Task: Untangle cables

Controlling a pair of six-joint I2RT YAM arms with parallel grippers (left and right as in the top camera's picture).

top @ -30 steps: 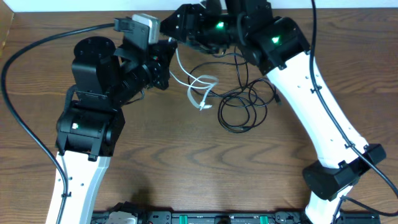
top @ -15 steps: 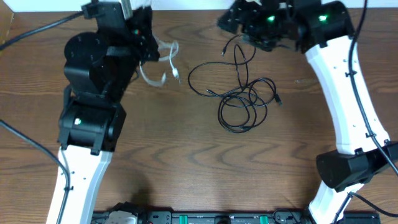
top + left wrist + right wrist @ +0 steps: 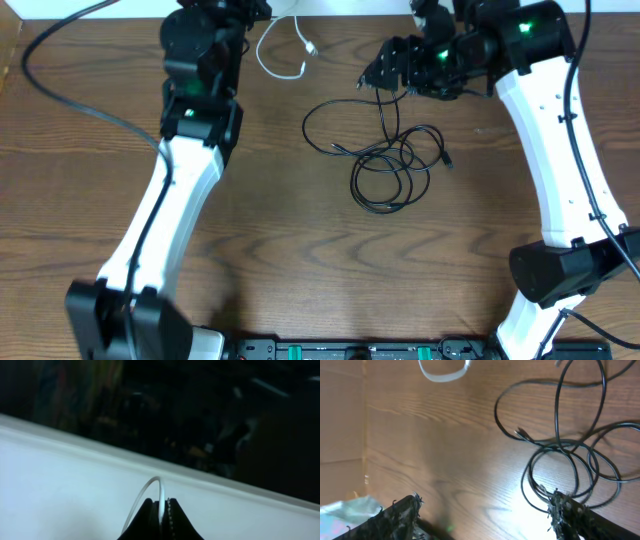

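Observation:
The short white cable (image 3: 283, 68) hangs in a loop at the table's far edge, apart from the black cables (image 3: 388, 160), which lie in a loose tangle of loops mid-table. My left gripper (image 3: 260, 10) is raised at the far edge. In the left wrist view the left gripper (image 3: 161, 510) is shut on the white cable (image 3: 161, 491), which arcs up from between the fingers. My right gripper (image 3: 378, 72) hovers open over the far end of the black tangle. In the right wrist view the black cables (image 3: 570, 450) lie beside its right finger (image 3: 566, 510), with nothing between the jaws.
Thick black robot wires (image 3: 70, 85) run across the table's left side from the left arm. The right arm's white link (image 3: 560, 150) spans the right side. A white panel (image 3: 60, 480) fills the lower part of the left wrist view beyond the table edge.
The left arm swung up to the far edge, pulling the white cable free of the black tangle. The right gripper moved right, then lowered toward the black cables.

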